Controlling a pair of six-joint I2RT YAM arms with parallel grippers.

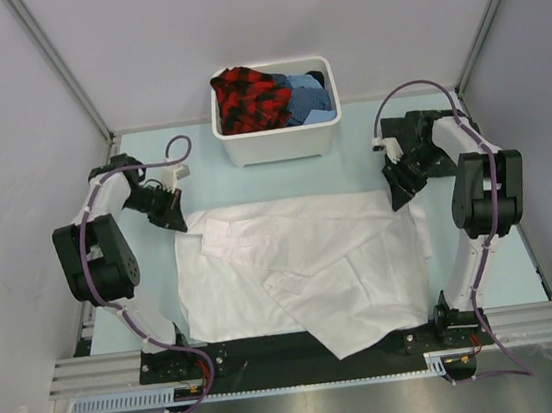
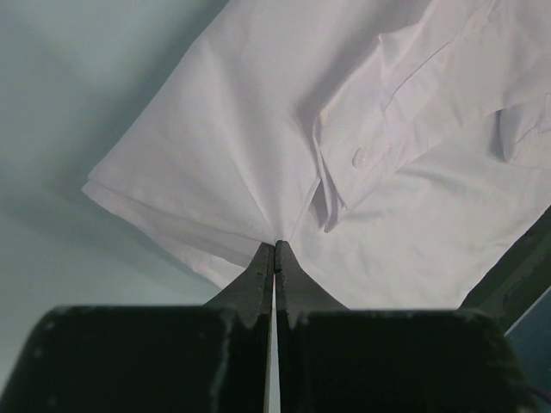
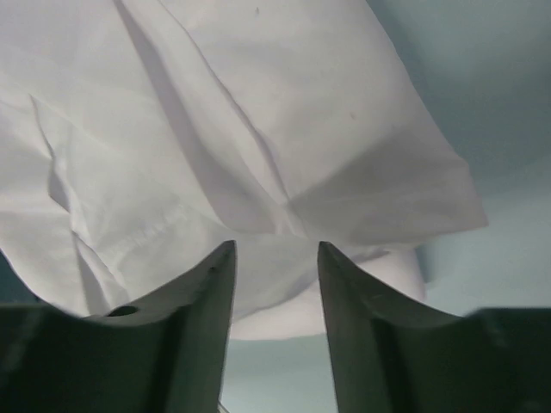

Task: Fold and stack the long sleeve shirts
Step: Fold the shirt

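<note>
1. White cloth covers the near half of the pale green table [image 1: 208, 183]. It is one white shirt [image 1: 303, 264], spread out between the two arms. One corner of it hangs over the near edge onto the black strip [image 1: 264, 354] where the arm bases stand.
2. Several loose folds lie across the middle of the shirt, so it is not smooth. In the left wrist view a cuff [image 2: 387, 129] with one pale button rests on top of the shirt body.
3. At the far left corner of the shirt is the left gripper [image 1: 171, 214]. Its jaws are pressed fully together and pinch the edge of the shirt between their tips. Wrinkles in the cloth run toward this point.
4. At the far right corner of the shirt is the right gripper [image 1: 400, 191]. Its jaws stand apart with a clear gap and grip nothing. The shirt corner lies just under and beyond them. I cannot tell whether the tips touch the cloth.
5. Behind the shirt, apart from it, a white plastic tub [image 1: 278, 144] stands at the middle of the far edge. Inside it lie a red and black checked cloth [image 1: 243, 100] on the left and a blue cloth [image 1: 305, 97] on the right.
</note>
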